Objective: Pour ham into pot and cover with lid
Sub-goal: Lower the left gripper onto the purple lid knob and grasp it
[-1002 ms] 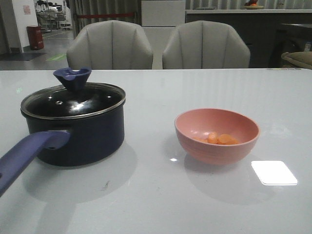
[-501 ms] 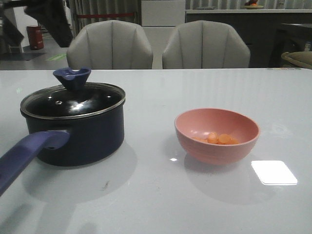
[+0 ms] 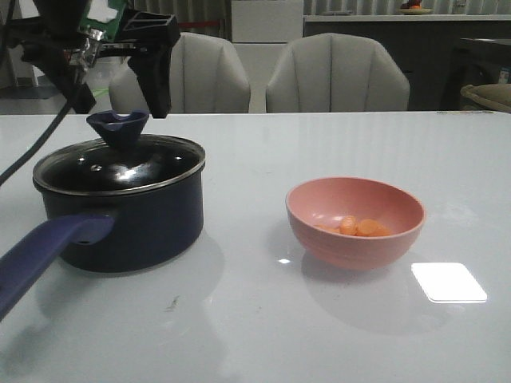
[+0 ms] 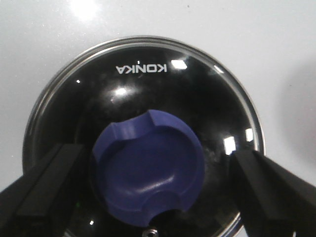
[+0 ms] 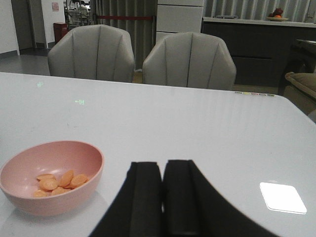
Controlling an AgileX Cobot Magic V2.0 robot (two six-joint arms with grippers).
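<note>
White table (image 3: 263, 152); left tool (image 3: 120, 88) spread over lid (image 3: 120, 163)

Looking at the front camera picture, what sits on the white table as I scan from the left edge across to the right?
Long purple-blue handle → dark navy round pot with its clear glass lid, the left gripper hanging just above the knob → pink bowl holding orange ham slices → bright square light reflection.

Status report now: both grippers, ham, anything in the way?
Left gripper open, straddling dark blue knob of glass lid. Right gripper shut, empty. Orange ham slices in pink bowl. Lid on dark pot blocks pouring.
</note>
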